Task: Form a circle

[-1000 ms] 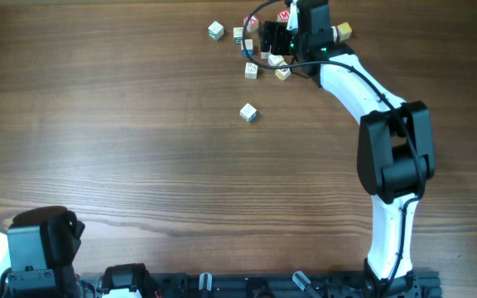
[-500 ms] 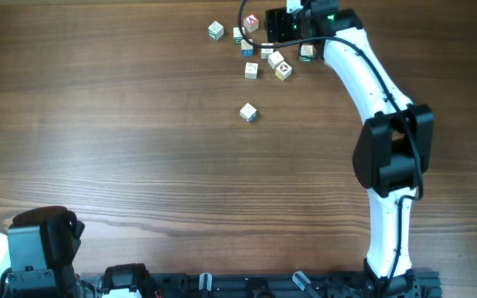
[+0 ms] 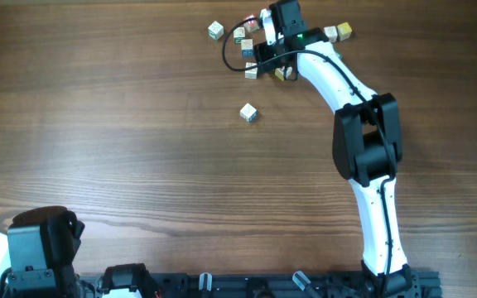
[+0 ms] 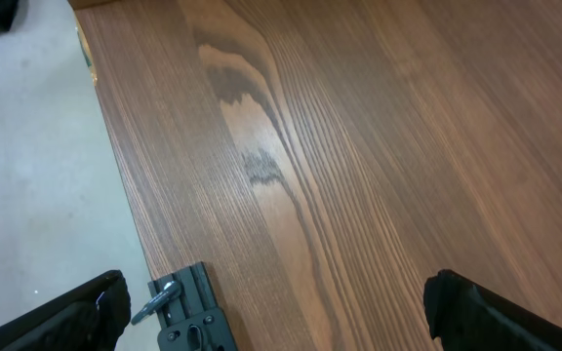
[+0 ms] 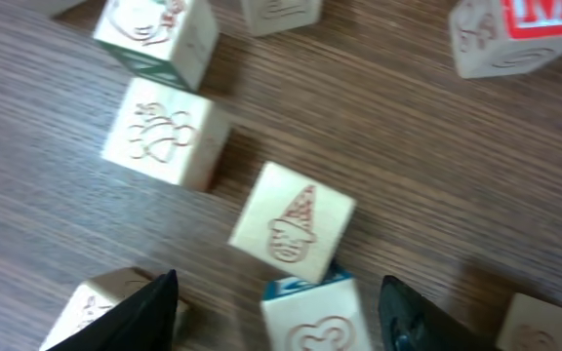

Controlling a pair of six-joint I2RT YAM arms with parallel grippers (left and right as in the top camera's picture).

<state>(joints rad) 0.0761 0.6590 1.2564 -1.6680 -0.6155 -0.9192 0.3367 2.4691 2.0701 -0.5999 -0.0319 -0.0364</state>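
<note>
Right jaws, part open and empty, straddle a pale blue-edged wooden cube (image 5: 312, 312): centre it before closing, sparing the pale cone-engraved wooden cube (image 5: 291, 226) just beside it; left jaws gape empty

The counter (image 3: 139, 149) was brown wood with a strong straight grain and a low matt sheen. The cubes (image 5: 292, 225) were pale bare wood, smooth, with engraved pictures; one (image 5: 544, 18) bore a red-painted face. The right arm (image 3: 330, 79) wore smooth white plastic. The right tool (image 5: 279, 283) had matt black fingers (image 5: 140, 322).
</note>
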